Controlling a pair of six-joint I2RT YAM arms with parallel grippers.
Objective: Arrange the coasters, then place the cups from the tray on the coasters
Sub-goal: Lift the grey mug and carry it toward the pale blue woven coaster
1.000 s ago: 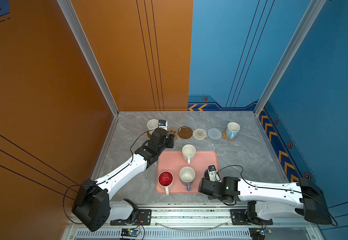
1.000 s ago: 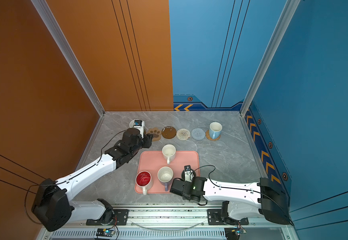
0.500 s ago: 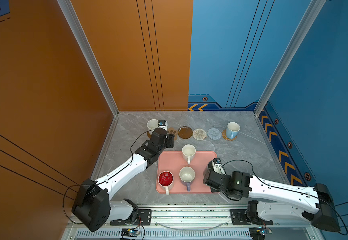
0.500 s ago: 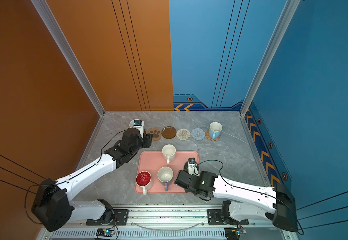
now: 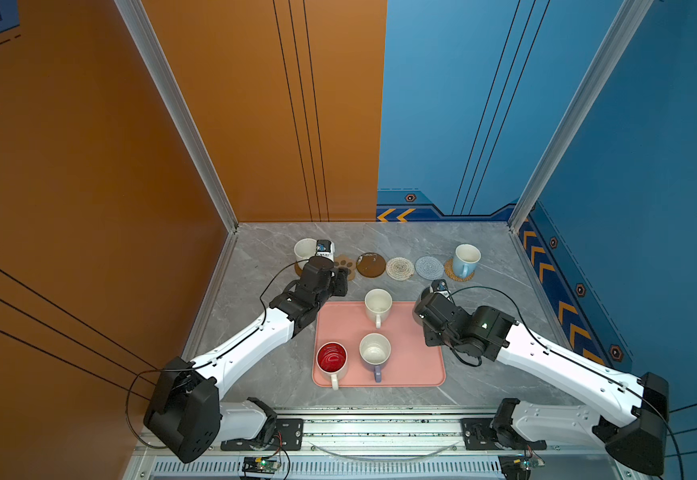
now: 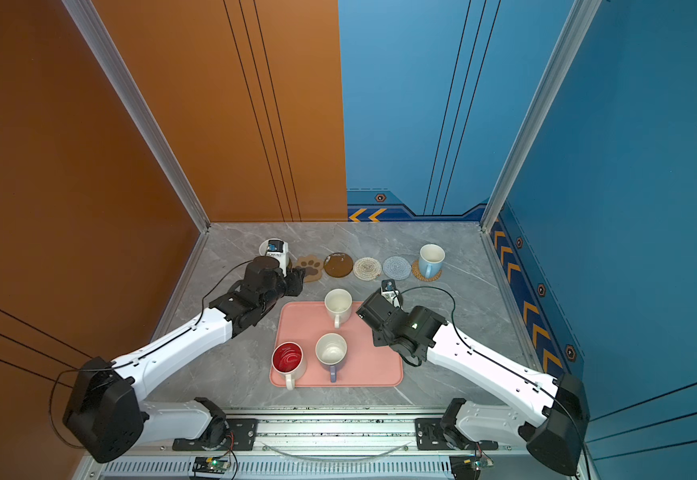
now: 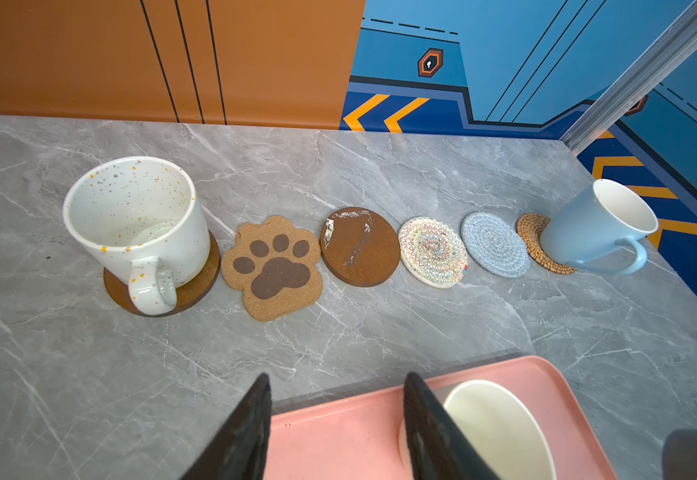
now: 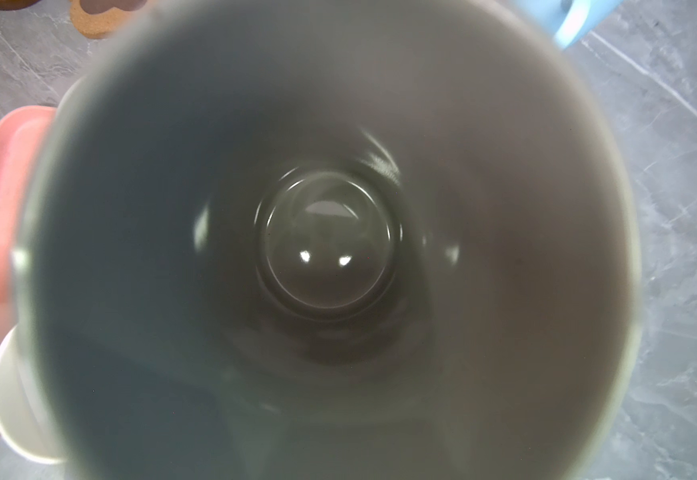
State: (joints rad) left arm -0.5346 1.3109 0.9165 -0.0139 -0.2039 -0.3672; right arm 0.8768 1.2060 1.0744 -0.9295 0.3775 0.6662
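Six coasters lie in a row at the back. A speckled white cup [image 7: 139, 216] stands on the left brown disc [image 7: 199, 286]. The paw-print coaster [image 7: 274, 268], second brown disc [image 7: 359, 247], cream round [image 7: 432, 251] and blue-grey round [image 7: 494, 244] are bare. A light blue cup [image 7: 596, 228] stands on the rattan coaster [image 7: 531, 237]. The pink tray [image 5: 413, 365] holds a white cup [image 5: 378, 303], a red-inside cup [image 5: 331, 357] and a lavender cup [image 5: 375, 351]. My left gripper [image 7: 338, 399] hangs open over the tray's far left corner. My right gripper [image 5: 421, 311] is shut on the grey cup [image 8: 330, 241], whose inside fills the right wrist view and hides the fingers.
Orange wall [image 5: 89, 208] bounds the table on the left and blue wall [image 5: 629, 208] on the right. Bare grey marble [image 5: 500, 299] lies between the tray and the right wall. The arm bases sit on the front rail [image 5: 380, 432].
My right gripper has carried the grey cup from the tray's front right toward the back, level with the tray's far right corner. The left arm has hardly moved.
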